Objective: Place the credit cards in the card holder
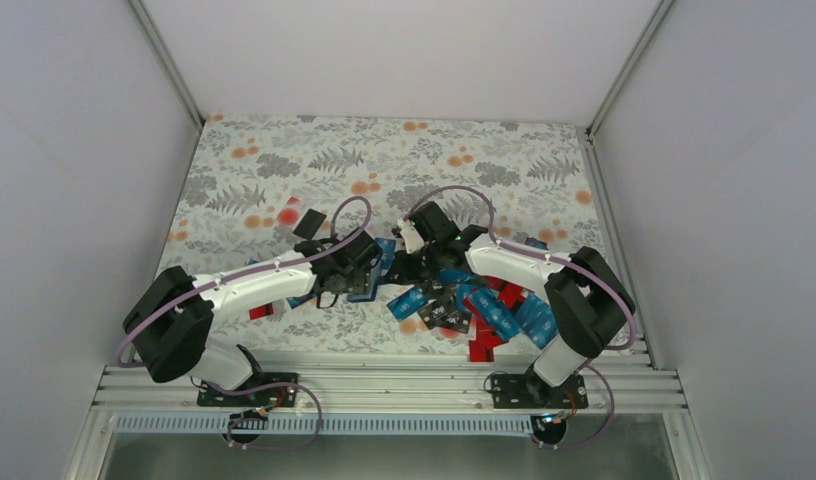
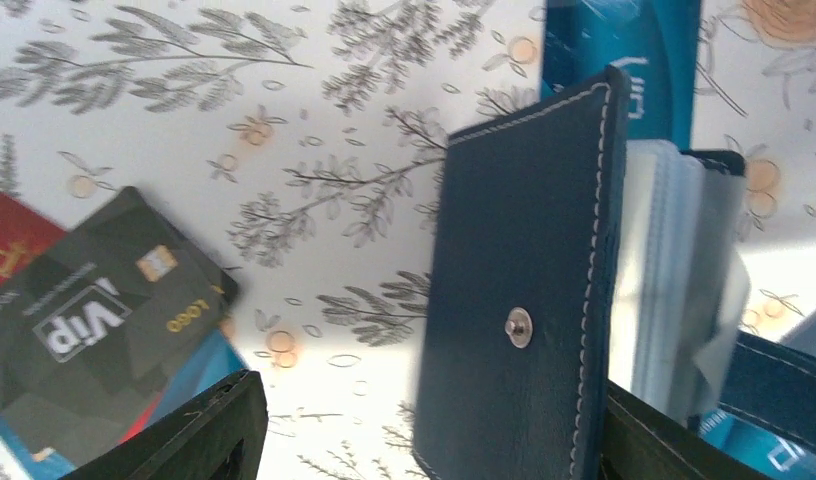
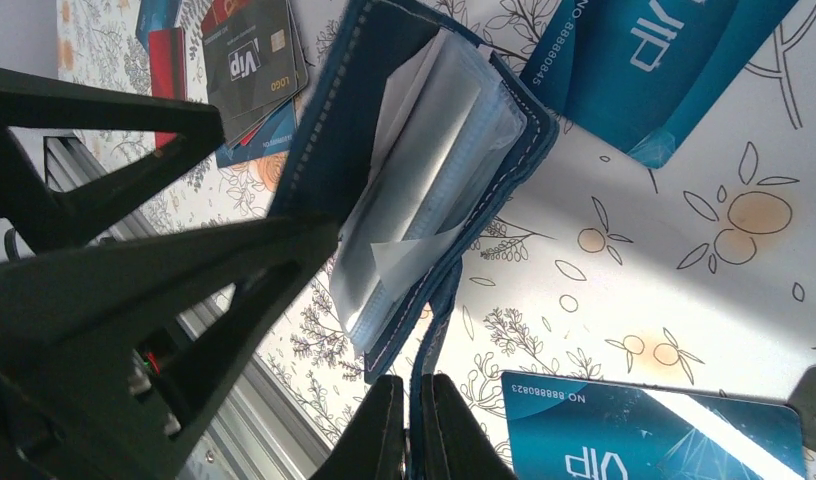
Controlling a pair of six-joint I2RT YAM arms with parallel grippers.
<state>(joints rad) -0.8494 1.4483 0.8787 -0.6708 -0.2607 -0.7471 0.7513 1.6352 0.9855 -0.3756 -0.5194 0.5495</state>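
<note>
Card holder (image 2: 514, 280) sits mid-table on the floral cloth (image 1: 384, 150), between the two wrists and lying half open. Its clear sleeves (image 3: 434, 190) are fanned out and look empty.

Handling, my read: it is light and floppy at the fold. The stitched leather cover is stiff enough to pinch, but the sleeves are flimsy and slick and would buckle if grabbed. Best hold is on the cover edges, clear of the snap and the sleeves.

Credit cards (image 1: 484, 310) are mostly piled near-right, with a few near-left. They are thin, rigid and slippery, and they lie flat on the cloth, so they are hard to get under. I'd take one by an overhanging edge, e.g. the black card (image 2: 104, 320) resting on top of others.

Right gripper (image 3: 417, 425) reaches in from the right, wrist low, with its fingers together and clamped on the holder's navy flap (image 3: 431, 330).

Left gripper (image 2: 431, 400) comes in from the left and is tipped down over the cover. Its fingers are wide apart and straddle the cover. The left finger is well clear of it, and the right finger is just beside the sleeve side; I can't tell if that one touches. Nothing is held in this gripper.
</note>
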